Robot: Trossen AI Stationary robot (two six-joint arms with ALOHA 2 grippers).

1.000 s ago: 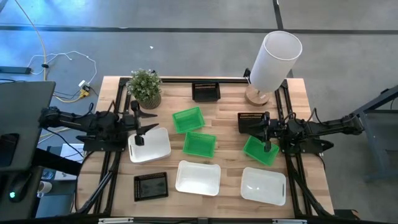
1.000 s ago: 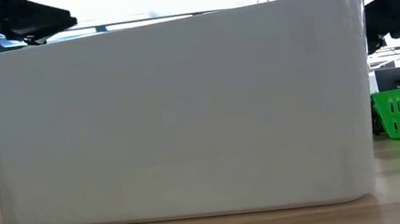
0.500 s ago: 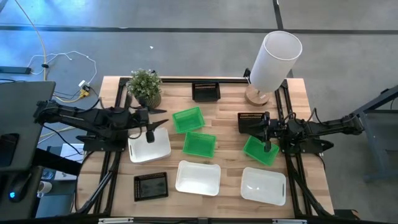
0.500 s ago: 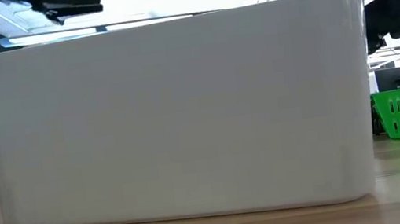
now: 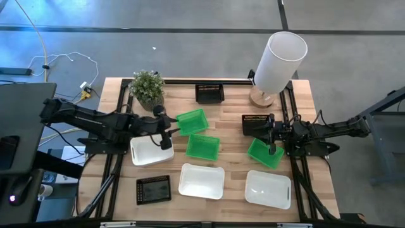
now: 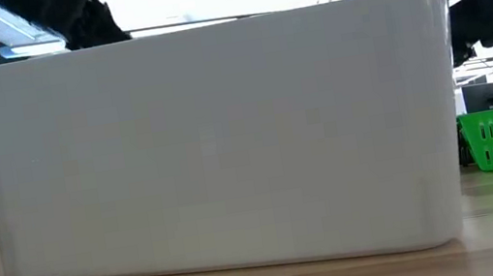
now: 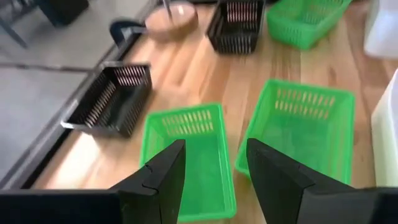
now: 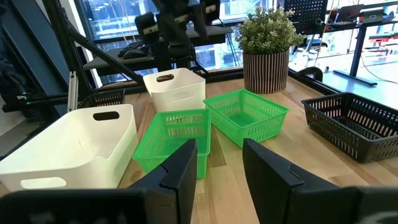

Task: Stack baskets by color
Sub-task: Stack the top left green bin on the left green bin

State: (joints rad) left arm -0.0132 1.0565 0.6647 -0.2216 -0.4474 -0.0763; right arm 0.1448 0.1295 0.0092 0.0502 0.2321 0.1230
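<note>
Green, white and black baskets lie spread over the wooden table. My left gripper point(image 5: 168, 133) hangs open above the far right corner of the left white basket point(image 5: 150, 152), just short of a green basket point(image 5: 191, 121). In its wrist view that green basket point(image 7: 189, 155) lies ahead between its fingers, with a second green one point(image 7: 298, 124) beside it. My right gripper point(image 5: 272, 138) waits open by the right edge, over the near edge of a black basket, beside a third green basket point(image 5: 264, 154). Black baskets point(image 5: 209, 93) point(image 5: 154, 189) point(image 5: 256, 124) and two more white ones point(image 5: 201, 180) point(image 5: 268, 188) sit apart.
A potted plant point(image 5: 147, 88) stands at the far left and a tall white cylinder lamp point(image 5: 278, 60) at the far right. In the low view a white basket point(image 6: 219, 147) fills most of the picture and hides the table behind it.
My left gripper has travelled toward the table's right edge, from over the left side of the left white basket to its far right corner, close to the green basket. It has stayed open. No basket has moved.
</note>
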